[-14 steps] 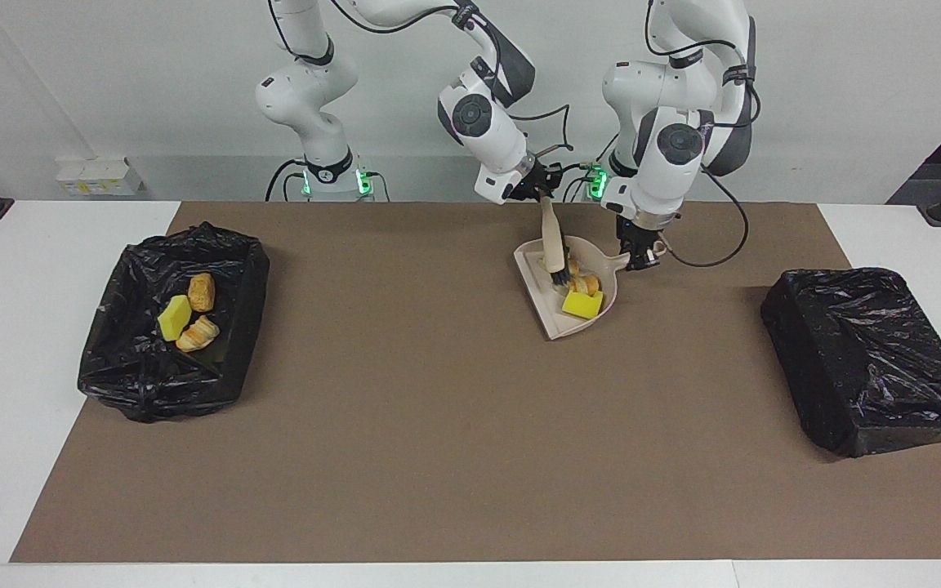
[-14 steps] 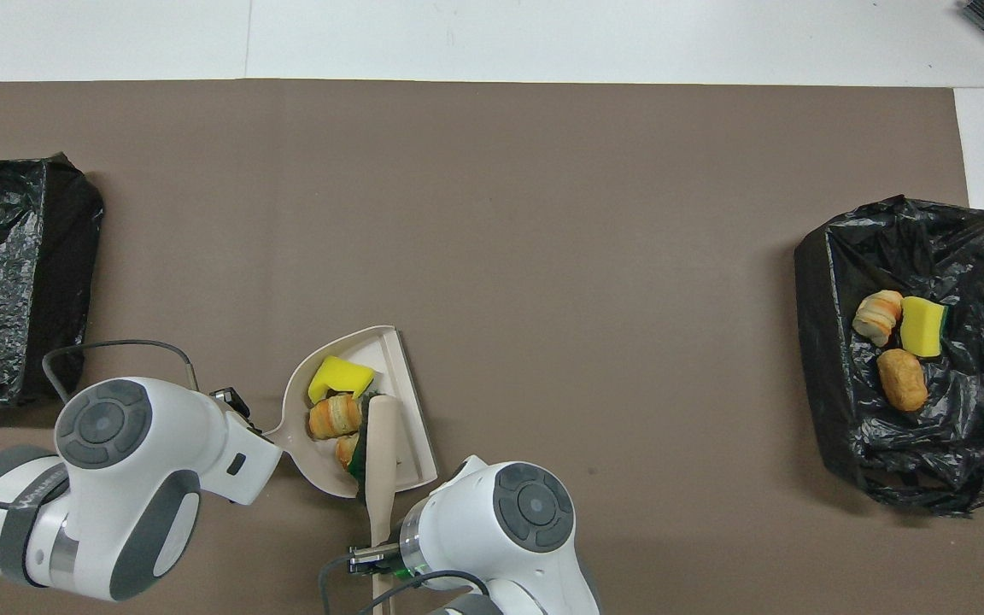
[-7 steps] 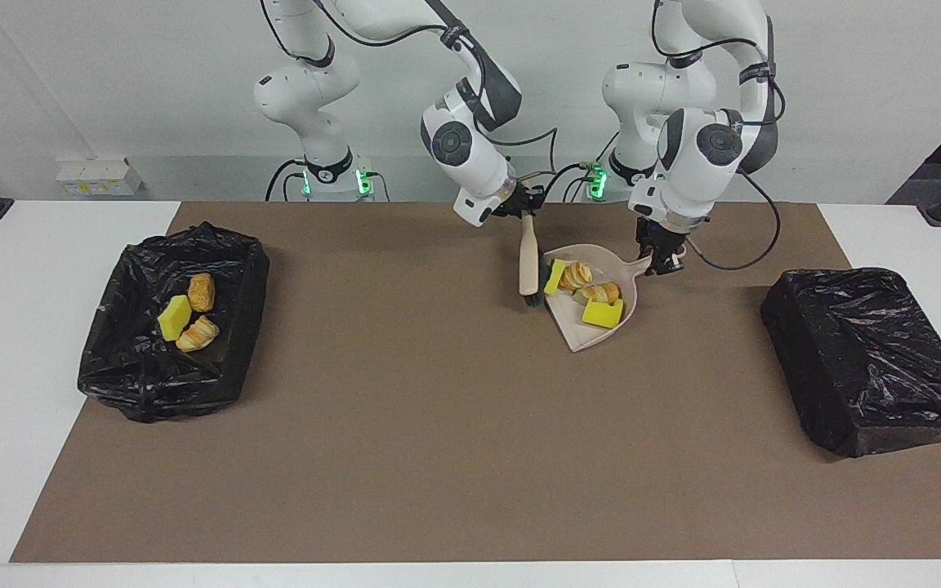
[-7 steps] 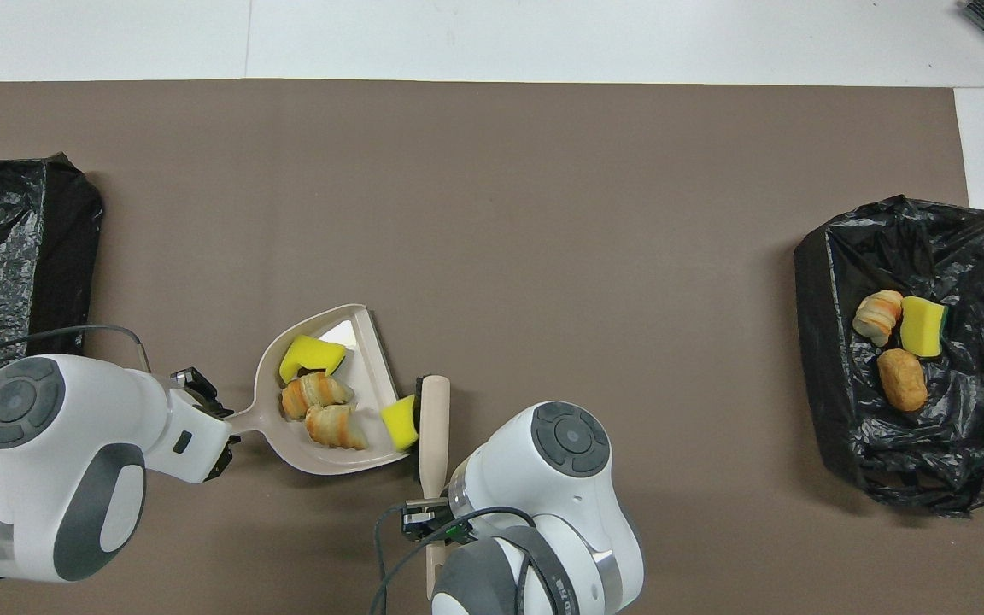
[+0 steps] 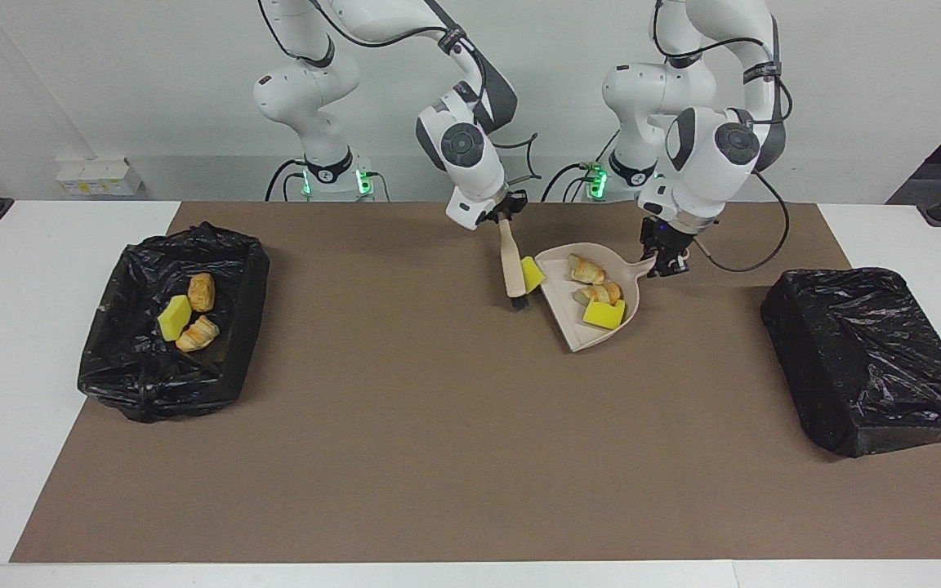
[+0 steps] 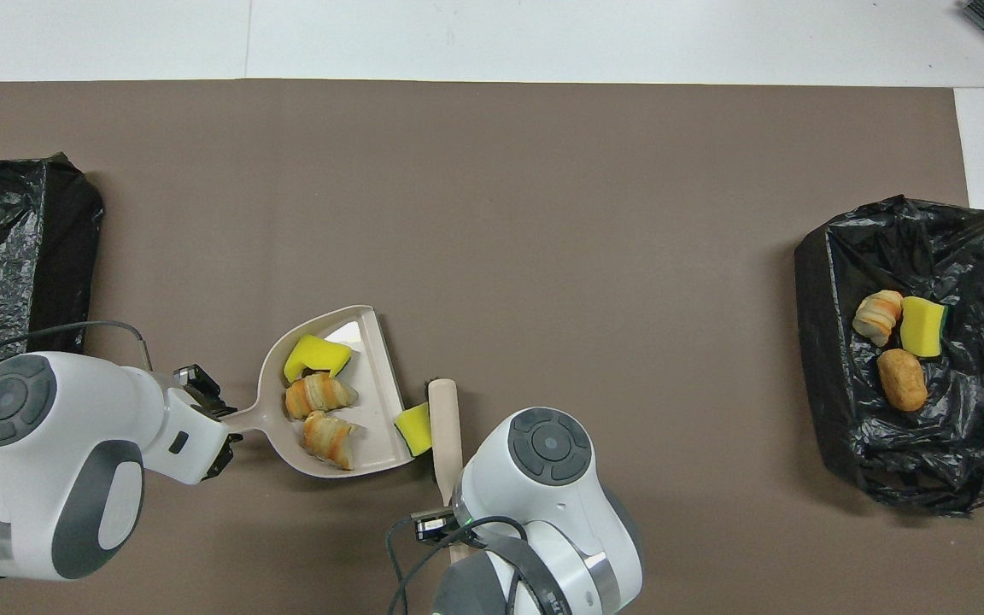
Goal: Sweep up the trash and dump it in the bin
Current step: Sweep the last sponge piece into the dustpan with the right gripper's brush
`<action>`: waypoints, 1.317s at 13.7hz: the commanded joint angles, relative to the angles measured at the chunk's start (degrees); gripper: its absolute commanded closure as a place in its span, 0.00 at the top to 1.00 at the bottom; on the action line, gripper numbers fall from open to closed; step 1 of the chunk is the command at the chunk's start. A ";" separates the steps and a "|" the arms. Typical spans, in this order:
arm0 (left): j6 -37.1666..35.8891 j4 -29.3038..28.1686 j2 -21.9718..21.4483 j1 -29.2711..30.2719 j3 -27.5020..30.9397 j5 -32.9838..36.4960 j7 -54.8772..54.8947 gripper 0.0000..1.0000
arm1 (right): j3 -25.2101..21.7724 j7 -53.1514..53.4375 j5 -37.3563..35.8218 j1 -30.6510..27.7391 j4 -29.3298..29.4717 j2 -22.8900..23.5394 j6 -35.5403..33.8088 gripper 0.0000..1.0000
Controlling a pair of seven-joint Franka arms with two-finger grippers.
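My left gripper is shut on the handle of a beige dustpan, low over the mat near the robots. In the pan lie a yellow sponge wedge and two croissant bits. My right gripper is shut on a beige brush that stands beside the pan's open lip, bristles down. Another yellow sponge wedge sits outside the lip, between brush and pan; it also shows in the overhead view. In that view the right gripper is hidden under its arm.
An open bin lined with black bag stands at the right arm's end; it holds a sponge wedge and two pastry bits. A second bin wrapped in black bag stands at the left arm's end.
The brush has come out of the pan and moved toward the right arm's end. The pan has shifted toward the left arm's end. One sponge wedge now lies outside the lip.
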 commanded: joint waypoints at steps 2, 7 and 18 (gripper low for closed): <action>0.09 1.33 0.82 -3.79 -0.27 5.14 0.17 0.00 | 0.29 0.86 -8.06 -2.58 -2.21 -1.48 -2.15 0.00; -0.09 1.15 0.90 -8.61 -0.71 5.59 -0.36 0.00 | 0.20 1.39 -19.84 -5.23 -1.77 -1.30 -7.42 0.00; -0.61 1.32 1.61 -10.91 -4.23 13.59 -13.89 0.00 | 0.03 -2.20 -38.76 -6.55 7.10 -4.46 -22.72 0.00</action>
